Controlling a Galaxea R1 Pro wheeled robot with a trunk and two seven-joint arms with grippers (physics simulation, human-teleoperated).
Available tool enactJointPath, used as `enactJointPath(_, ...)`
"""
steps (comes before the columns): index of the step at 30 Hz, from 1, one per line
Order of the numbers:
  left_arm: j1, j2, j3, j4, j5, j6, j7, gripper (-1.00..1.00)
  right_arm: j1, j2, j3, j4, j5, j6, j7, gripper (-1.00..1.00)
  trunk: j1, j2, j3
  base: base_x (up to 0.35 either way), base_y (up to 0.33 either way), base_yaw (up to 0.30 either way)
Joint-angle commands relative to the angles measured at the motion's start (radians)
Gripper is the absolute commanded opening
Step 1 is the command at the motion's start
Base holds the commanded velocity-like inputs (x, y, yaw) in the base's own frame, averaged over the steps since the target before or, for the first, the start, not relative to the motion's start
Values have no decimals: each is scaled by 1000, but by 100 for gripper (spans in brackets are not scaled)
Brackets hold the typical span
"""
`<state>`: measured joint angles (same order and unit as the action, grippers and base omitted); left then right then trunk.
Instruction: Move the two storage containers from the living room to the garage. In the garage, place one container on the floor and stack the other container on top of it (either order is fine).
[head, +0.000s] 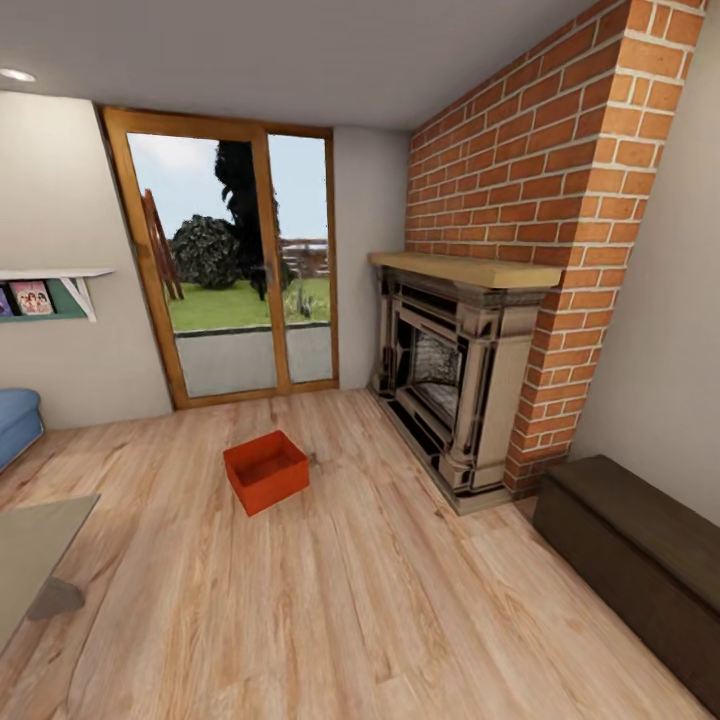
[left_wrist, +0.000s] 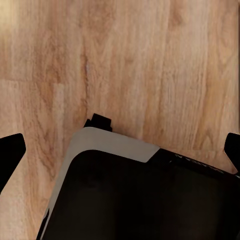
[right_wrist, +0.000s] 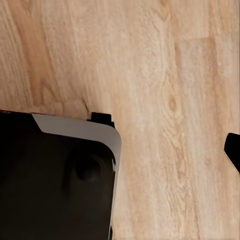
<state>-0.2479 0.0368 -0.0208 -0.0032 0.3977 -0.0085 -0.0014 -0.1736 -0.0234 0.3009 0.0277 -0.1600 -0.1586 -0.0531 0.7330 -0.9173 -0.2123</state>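
In the left wrist view, the left fingers (left_wrist: 11, 150) stand spread wide and empty over the wood floor (left_wrist: 150, 60), near the robot's base (left_wrist: 130, 195). One bin (head: 266, 470) sits on the living-room floor before the glass door (head: 235, 265), well ahead of them, left of the fireplace (head: 455, 385) and bench (head: 640, 560). Only one right fingertip (right_wrist: 233, 150) shows, so its state cannot be told; nothing looks carried yet, and the whole task seems left.
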Motion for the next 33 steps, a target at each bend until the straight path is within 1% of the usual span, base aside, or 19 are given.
enactJointPath(1,-1,0,-3,0,6,-1,0,100,-1,-1,8,3,-12,-4,-1,100,1,-1,-1,321,0,0)
enactJointPath(12,-1,0,-3,0,5,4,0,100,-1,4,13,3,1,-9,1,100,1,-1,-1,321,0,0)
enactJointPath(20,-1,0,-2,0,5,0,0,100,-1,4,11,3,-1,-9,1,100,1,-1,-1,321,0,6)
enactJointPath(33,-1,0,-2,0,6,-1,0,100,-1,3,10,3,-9,-9,1,100,1,-1,-1,321,0,135)
